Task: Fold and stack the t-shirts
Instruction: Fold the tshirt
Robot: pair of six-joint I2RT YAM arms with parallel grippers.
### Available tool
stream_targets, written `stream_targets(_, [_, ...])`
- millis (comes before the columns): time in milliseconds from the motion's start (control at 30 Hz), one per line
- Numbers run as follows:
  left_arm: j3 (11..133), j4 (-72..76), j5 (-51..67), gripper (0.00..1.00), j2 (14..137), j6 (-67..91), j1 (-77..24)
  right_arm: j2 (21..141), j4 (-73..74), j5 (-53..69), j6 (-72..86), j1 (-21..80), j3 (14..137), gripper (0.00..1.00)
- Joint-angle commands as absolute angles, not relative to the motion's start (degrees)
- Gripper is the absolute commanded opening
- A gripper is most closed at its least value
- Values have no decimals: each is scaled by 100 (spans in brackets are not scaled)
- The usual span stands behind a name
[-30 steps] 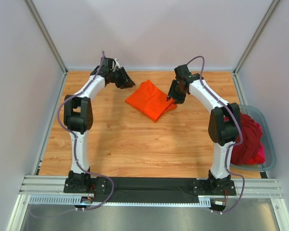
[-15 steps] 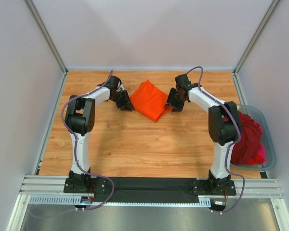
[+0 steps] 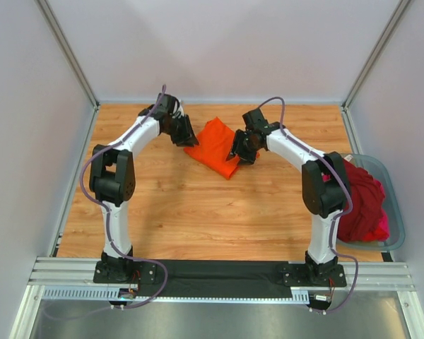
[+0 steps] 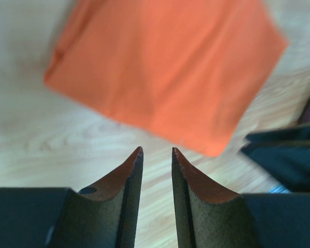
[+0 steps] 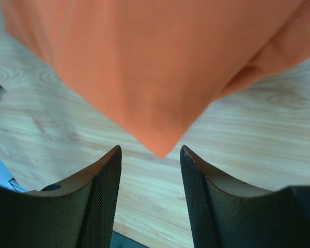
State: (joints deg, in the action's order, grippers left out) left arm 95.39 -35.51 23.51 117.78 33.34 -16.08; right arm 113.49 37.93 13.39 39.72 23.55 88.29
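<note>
A folded bright orange t-shirt (image 3: 213, 145) lies on the far middle of the wooden table. My left gripper (image 3: 184, 134) sits at its left edge, with a narrow gap between the empty jaws. In the left wrist view the orange t-shirt (image 4: 165, 72) lies just ahead of the left gripper (image 4: 156, 151). My right gripper (image 3: 240, 152) is at the shirt's right corner, open and empty. In the right wrist view the orange t-shirt (image 5: 155, 62) points a corner down between the tips of the right gripper (image 5: 151, 150). Dark red t-shirts (image 3: 364, 198) and a magenta-pink one (image 3: 383, 227) are heaped in the tub.
The grey-blue plastic tub (image 3: 398, 212) stands at the right edge of the table, beside the right arm's base. Bare wood (image 3: 198, 205) spreads in front of the orange shirt. White walls and metal posts close in the table on three sides.
Both grippers have closed in on the orange shirt. The left one moved to its left edge, and the right one moved left to its lower right corner. The shirt itself has not changed.
</note>
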Motion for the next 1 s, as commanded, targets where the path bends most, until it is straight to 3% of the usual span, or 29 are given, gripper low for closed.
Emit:
stream_targets(0, [10561, -3822, 2408, 36, 12136, 2927, -1398, 11513, 4042, 1038, 4324, 2688, 9228, 51])
stream_targets(300, [11627, -4323, 2399, 42, 13156, 2383, -1037, 11689, 4367, 686, 4439, 2760, 8956, 50])
stream_targets(433, [11426, -3982, 2724, 50, 13166, 2119, -1037, 11681, 4351, 677, 4316, 2769, 8877, 50])
stream_targets(567, [11460, -4077, 2594, 51, 13332, 1872, -1037, 11908, 4202, 931, 4157, 2760, 8921, 48])
stream_targets(733, [11408, -3991, 2873, 51, 13526, 1801, -1037, 11944, 4043, 949, 3894, 2725, 8764, 33])
stream_targets(800, [11356, -3929, 3102, 51, 13596, 1863, -1046, 11910, 3982, 975, 3789, 2655, 8623, 20])
stream_targets(900, [11312, -4156, 3103, 35, 13606, 1968, -1063, 11700, 3850, 1072, 3499, 2575, 8271, 5])
stream_targets(933, [11294, -4270, 2989, 19, 13588, 2004, -1072, 11629, 3815, 1133, 3315, 2566, 8184, 4])
stream_targets(967, [11137, -4437, 2762, 13, 13475, 2178, -1072, 11532, 3780, 1177, 3235, 2540, 7965, 2])
